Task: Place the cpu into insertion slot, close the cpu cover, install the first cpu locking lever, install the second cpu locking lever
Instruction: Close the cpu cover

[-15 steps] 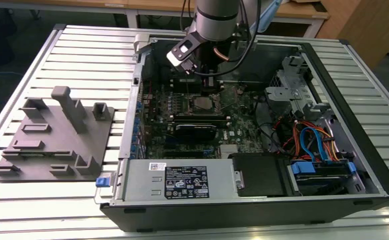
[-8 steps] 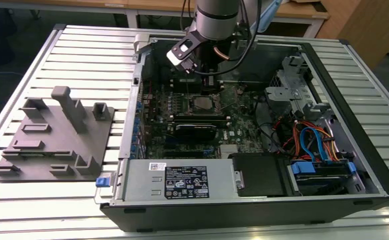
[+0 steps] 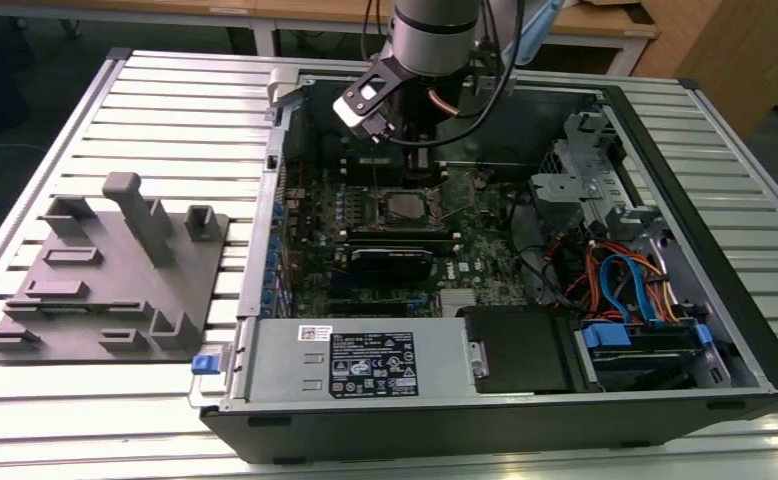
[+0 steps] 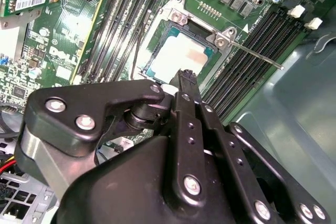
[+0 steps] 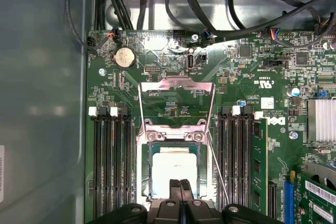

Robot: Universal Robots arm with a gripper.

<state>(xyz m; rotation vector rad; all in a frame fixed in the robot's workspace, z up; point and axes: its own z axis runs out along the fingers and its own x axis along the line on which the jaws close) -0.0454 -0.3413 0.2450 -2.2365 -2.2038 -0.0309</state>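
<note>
The cpu (image 5: 172, 167) lies flat in the insertion slot (image 5: 201, 174), its pale silver face up; it is also seen in the second wrist view (image 4: 178, 59). The cpu cover (image 5: 176, 84) stands swung open past the slot, so the green board shows through its window. A thin locking lever (image 5: 218, 169) runs unlatched along one side of the slot, and it sticks out over the memory slots (image 4: 257, 56). My gripper (image 5: 180, 186) is shut directly over the cpu's near edge, with nothing seen between its fingers. From outside, the gripper (image 3: 413, 168) hangs just above the slot (image 3: 403, 207).
Black memory slots (image 5: 111, 166) flank the socket on both sides. Cables (image 5: 231, 30) cross the case above the board. The open computer case (image 3: 723, 330) holds a power supply (image 3: 362, 362) and drive cables (image 3: 623, 285). A grey fixture plate (image 3: 109, 290) lies on the exterior view's left.
</note>
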